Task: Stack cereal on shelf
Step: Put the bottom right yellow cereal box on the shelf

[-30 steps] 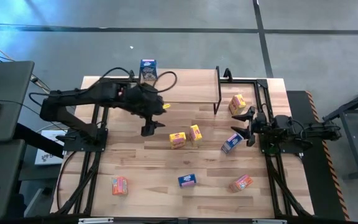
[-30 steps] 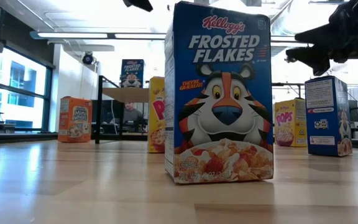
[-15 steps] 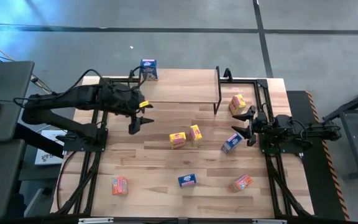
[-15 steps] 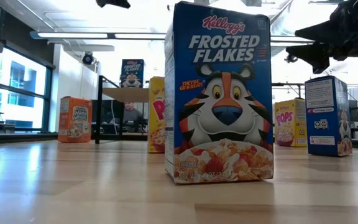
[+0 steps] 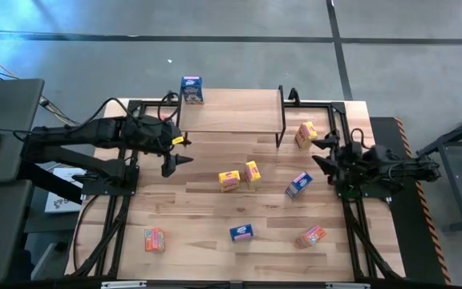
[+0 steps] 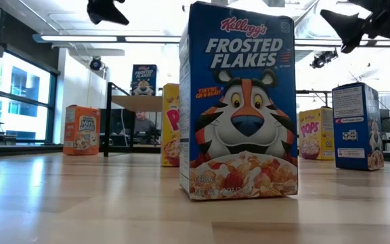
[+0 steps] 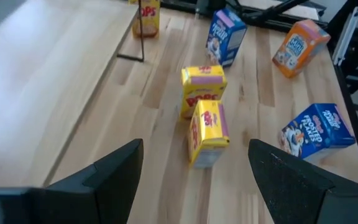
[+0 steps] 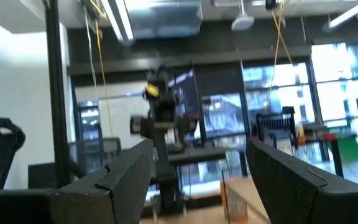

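Premises are a robotics laboratory or test bay within an industrial-style building. The wooden slatted table stands on a bare grey concrete floor marked with seam lines. Beyond the table, exposed ceiling ducting, strip lights and large windows are visible. A dark equipment desk sits beside the table.
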